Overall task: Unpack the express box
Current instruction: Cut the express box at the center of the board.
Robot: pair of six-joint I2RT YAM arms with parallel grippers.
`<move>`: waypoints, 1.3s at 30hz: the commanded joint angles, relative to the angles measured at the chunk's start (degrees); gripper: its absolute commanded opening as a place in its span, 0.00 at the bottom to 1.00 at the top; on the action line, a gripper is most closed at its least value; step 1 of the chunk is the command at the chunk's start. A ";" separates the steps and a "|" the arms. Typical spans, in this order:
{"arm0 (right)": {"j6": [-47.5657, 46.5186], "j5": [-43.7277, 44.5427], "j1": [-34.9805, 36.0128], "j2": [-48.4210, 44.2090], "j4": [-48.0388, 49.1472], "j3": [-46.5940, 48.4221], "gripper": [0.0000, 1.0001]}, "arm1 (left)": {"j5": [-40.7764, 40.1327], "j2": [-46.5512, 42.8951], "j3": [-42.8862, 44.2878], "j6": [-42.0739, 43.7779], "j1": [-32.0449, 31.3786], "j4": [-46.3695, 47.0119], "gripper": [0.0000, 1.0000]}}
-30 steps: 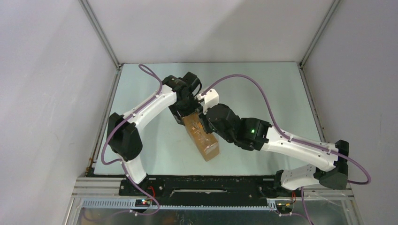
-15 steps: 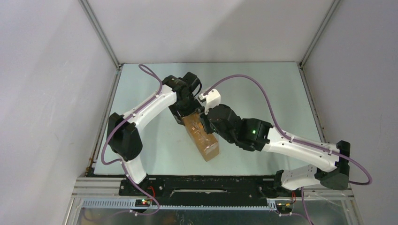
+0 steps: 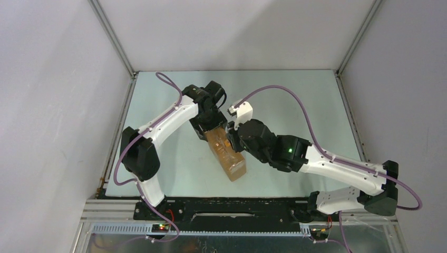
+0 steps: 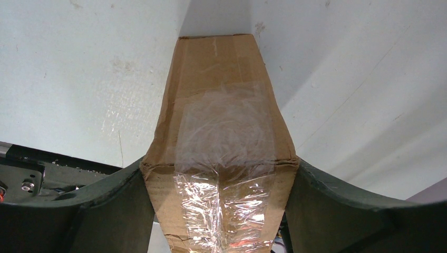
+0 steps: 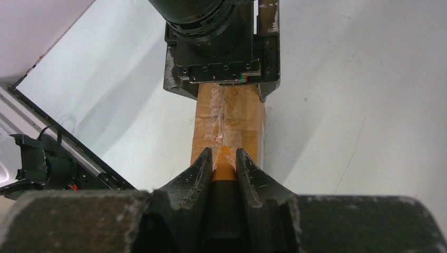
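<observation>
Across most of the overhead view, a pale surface. At its middle, the express box, long axis slanting from upper left to lower right of the frame.

At the box's upper-left end, the left tool, spread wide and clamped on the two side faces, fingers pressed against the cardboard corners. Over the box's middle, reaching in from the right of the frame, the right tool, pressed together on an orange utility knife.

Knife tip at the taped centre seam, apparently touching it. Seam and long axis both leading straight up the right wrist frame toward the left tool. Probably a cut along that seam next: a matter of keeping to that line and stopping short of the left tool.

From overhead, knife mostly hidden under the right arm. Only in the right wrist view, tip and seam together. Only in the left wrist view, the crinkled tape wrapped over the held end.
</observation>
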 commanded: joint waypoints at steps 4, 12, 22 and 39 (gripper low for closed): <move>2.07 0.09 0.74 -2.68 1.58 -0.92 0.00 | -1.39 0.94 -1.37 -1.31 0.53 0.77 0.57; 1.03 -0.42 0.47 -1.31 4.27 -0.91 0.00 | -1.28 0.88 -1.50 -1.31 0.50 0.80 0.57; 3.87 -3.62 -0.71 -0.17 1.42 -1.08 0.00 | -0.94 1.01 -1.97 -1.31 0.57 1.17 0.57; 6.27 -11.09 -0.28 -4.35 -8.11 -2.37 0.00 | -1.78 0.79 -2.95 -1.31 2.05 1.50 0.56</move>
